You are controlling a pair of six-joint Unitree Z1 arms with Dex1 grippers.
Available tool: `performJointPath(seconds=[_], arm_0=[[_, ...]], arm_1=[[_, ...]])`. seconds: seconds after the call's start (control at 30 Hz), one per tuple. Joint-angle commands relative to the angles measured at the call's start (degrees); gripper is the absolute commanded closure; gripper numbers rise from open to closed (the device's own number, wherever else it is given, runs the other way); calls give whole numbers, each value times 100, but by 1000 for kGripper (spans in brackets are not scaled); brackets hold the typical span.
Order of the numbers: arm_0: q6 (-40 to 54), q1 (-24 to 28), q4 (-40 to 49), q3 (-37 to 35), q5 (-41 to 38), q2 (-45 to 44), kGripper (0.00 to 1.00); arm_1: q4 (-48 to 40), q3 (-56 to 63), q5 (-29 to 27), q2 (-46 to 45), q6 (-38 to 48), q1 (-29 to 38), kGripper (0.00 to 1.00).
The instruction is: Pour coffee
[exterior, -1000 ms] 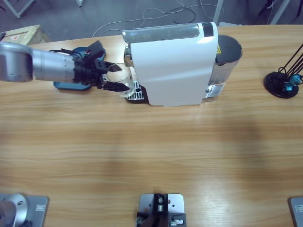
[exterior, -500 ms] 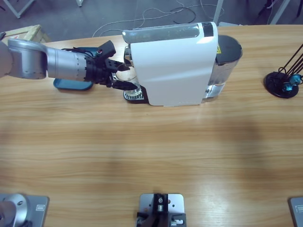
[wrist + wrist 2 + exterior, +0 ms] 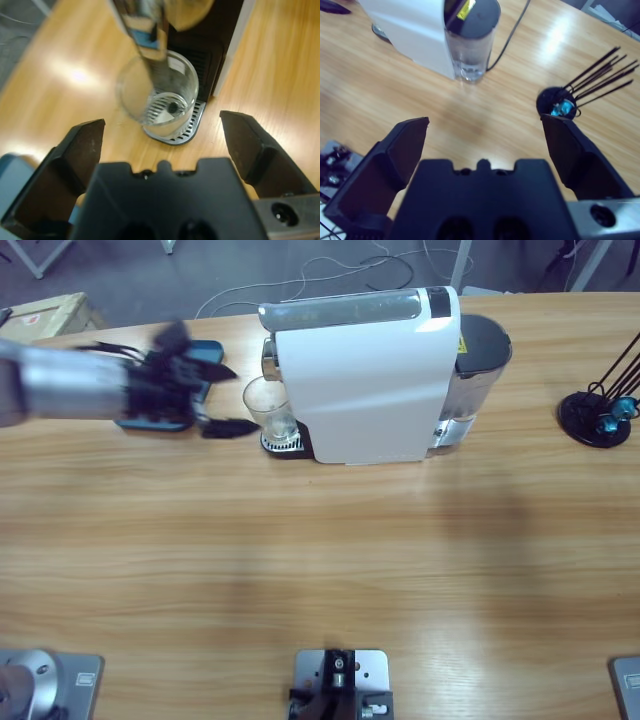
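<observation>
Left wrist view looks down into a clear glass (image 3: 159, 95) standing upright on the metal drip grate (image 3: 176, 131) at the front of the white coffee machine (image 3: 365, 375); no coffee lies in its bottom, since the slots of the grate show through the base. A shiny spout (image 3: 145, 30) hangs over the glass. The left gripper (image 3: 162, 137) is just short of the glass, its fingers (image 3: 82, 150) spread wide and touching nothing. From above, that arm (image 3: 70, 390) comes in from the left edge over the wooden surface (image 3: 320, 560), its gripper (image 3: 222, 400) blurred and just beside the glass (image 3: 268, 408), above a blue tray (image 3: 175, 418). A clear water tank (image 3: 470, 390) with a dark lid sits at the far end of the machine. Right wrist view shows the right gripper (image 3: 485, 137) held high, fingers (image 3: 402, 150) wide apart and empty, facing the tank (image 3: 470, 45) and a black stand of thin sticks (image 3: 560, 105), well apart from the glass.
</observation>
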Motion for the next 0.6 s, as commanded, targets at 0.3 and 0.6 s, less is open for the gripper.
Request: performJointPath(seconds=[0.3,0.6], arm_0=[[-2324,-1195,2377,-23,2262,-2199,4],[-2410,-1211,2195,135,2417,-2158,4]], arm_1=[[919,-4094,2034,3569,-1635,-2536,1000],[1042,-4831,2453,4717,-1635,-2549,1000]])
